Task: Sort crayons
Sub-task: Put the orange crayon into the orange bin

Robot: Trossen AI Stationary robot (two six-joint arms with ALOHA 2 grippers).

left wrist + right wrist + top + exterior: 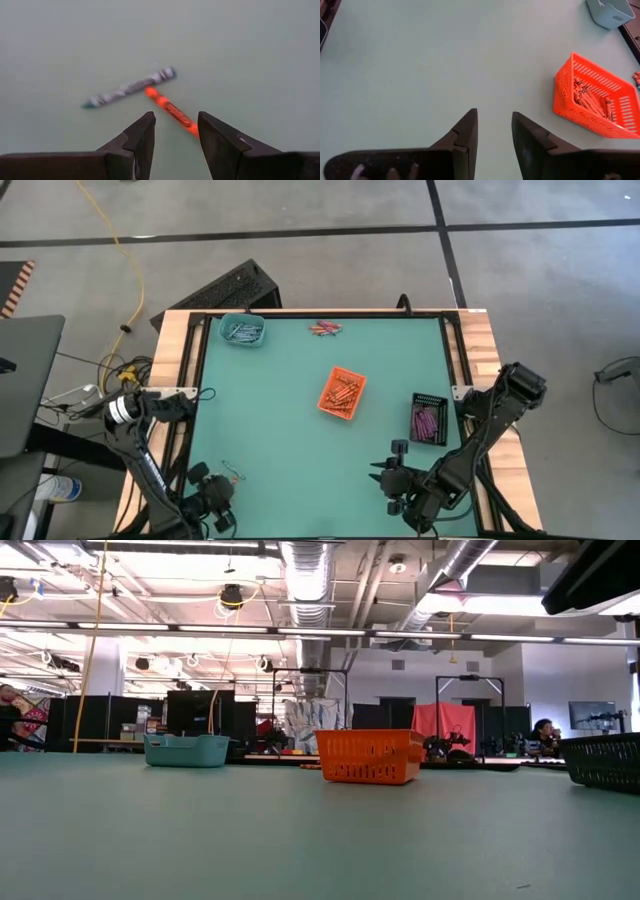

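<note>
The left gripper (pixel 175 131) hovers near the table's near-left corner, fingers parted with nothing between them, just above a blue-grey crayon (pixel 129 89) touching an orange-red crayon (pixel 171 110) on the green table mat (pixel 280 430). The right gripper (pixel 494 127), empty and parted, waits at the near right. Sorted crayons fill the orange mesh basket (pixel 341 393), teal plastic tub (pixel 242 331) and black mesh basket (pixel 428 419); a few loose reddish crayons (pixel 324 329) lie at the far edge.
</note>
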